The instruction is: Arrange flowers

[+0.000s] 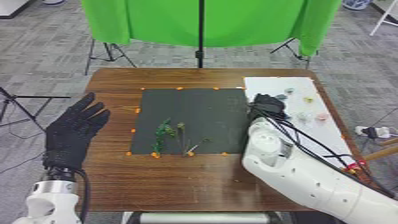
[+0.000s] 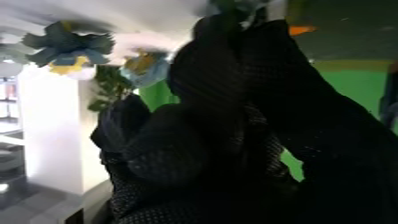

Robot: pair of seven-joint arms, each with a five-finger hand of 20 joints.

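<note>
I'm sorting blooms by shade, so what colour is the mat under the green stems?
Dark grey, nearly black; the mat shows best in the head view.

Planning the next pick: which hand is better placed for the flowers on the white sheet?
Right, I'd say. The right hand is at the white sheet, close to its flowers; the left hand is across the dark mat, by the table's left edge.

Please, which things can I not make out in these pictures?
Whether the right hand holds something: its glove hides this, right wrist view.
Kinds of the green stems: too small, head view.
Full shape of the pale flower: cut off by an edge, right wrist view.
Part of the white sheet: under the right arm, head view.
</note>
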